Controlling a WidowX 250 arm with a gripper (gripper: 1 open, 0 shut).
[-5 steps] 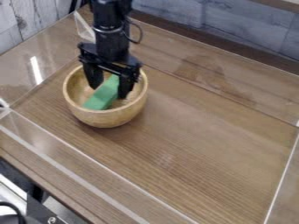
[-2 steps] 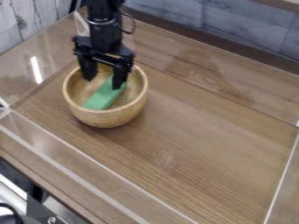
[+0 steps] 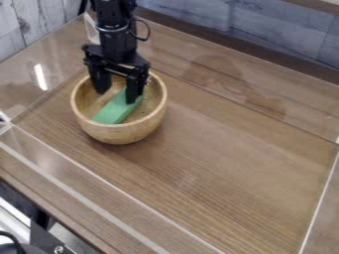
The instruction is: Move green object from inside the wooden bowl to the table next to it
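- Brown wood grain shows across the surface (image 3: 219,149), which runs out on every side of the wooden bowl; its sheen is glossy.
- Nearer the camera than the bowl, in the lower left corner, lie dark cables (image 3: 30,230) beyond the surface's edge.
- Light tan and round, the wooden bowl (image 3: 118,136) sits upright on the surface, its thick wall facing the camera.
- Inside the bowl lies the green block (image 3: 113,112), set at a slant, one end toward the bowl's near left and the other toward its far right, under the tool.
- Over the bowl's far part hangs the black tool (image 3: 115,86), its jaws spread apart, one at the bowl's left and one at its right; whether it touches the block, I cannot tell.
- Beyond the bowl, the dark robot arm (image 3: 115,14) reaches down to the tool from the top.
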